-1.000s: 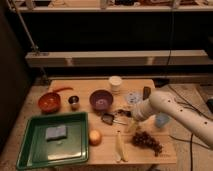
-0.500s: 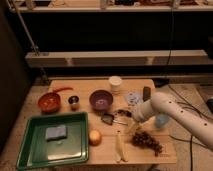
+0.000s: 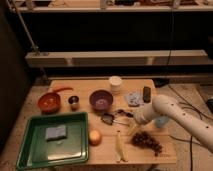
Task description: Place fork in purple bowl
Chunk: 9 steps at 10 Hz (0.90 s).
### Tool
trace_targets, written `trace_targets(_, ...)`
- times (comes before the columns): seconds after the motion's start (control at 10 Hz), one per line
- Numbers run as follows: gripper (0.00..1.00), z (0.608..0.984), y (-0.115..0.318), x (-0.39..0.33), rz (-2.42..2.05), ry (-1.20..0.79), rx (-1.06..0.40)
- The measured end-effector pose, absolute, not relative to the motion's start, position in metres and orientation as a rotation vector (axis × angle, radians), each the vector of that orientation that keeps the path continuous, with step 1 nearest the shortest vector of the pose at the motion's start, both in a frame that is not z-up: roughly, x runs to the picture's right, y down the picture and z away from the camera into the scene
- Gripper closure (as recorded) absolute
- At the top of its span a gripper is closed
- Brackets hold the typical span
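Fruit lines the front edge of the wooden counter (image 3: 150, 156). A banana (image 3: 119, 147) lies lengthwise toward the camera, with a dark bunch of grapes (image 3: 146, 141) to its right. To its left a round orange-yellow fruit (image 3: 95, 136) sits just beside the green tray (image 3: 30, 150). The tray fills the front left corner and holds a blue-grey sponge (image 3: 56, 132).

Behind the fruit, near the middle of the counter, the white arm (image 3: 185, 117) reaches in from the right. It ends in the gripper (image 3: 131, 118), which is down low over a small cluster of utensils. Its fingers stand spread wide, and nothing is seen held between them. A dark square-headed utensil lies flat on the counter there, its handle a thin pale line just left of the gripper. Whether the fingers touch it I cannot tell. A black-handled utensil (image 3: 123, 112) lies just behind that handle. A pale blue cup (image 3: 161, 122) shows partly beside the arm.

Farther back, the purple bowl (image 3: 101, 100) stands upright just behind the utensils, and the fork is outside it. To its left are a small metal cup (image 3: 74, 102) and then the orange-red bowl (image 3: 49, 102). To its right are a flat grey-blue object (image 3: 134, 98) and a dark can (image 3: 147, 94). At the back stand a white cup (image 3: 115, 83) and, toward the left, a red pepper (image 3: 62, 89).
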<state>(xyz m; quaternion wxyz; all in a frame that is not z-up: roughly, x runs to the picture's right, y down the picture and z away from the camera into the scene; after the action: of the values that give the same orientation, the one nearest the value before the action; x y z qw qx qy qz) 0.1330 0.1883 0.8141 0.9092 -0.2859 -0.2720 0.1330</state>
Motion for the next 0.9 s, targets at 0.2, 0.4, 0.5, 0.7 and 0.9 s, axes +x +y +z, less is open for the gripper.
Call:
trace_targets(0.2,0.2,0.822,0.196,0.142,0.295,-0.545,-0.602)
trace_targets(0.4,0.2,0.827,0.202,0.145,0.308,-0.556,-0.617)
trace_targets(0.5,0.2,0.831,0.206,0.144,0.311,-0.567,-0.628)
trace_targets(0.7,0.2,0.837,0.211,0.144,0.319,-0.578,-0.643)
trace_targets(0.9,0.2,0.844,0.218,0.143,0.34,-0.593,-0.656)
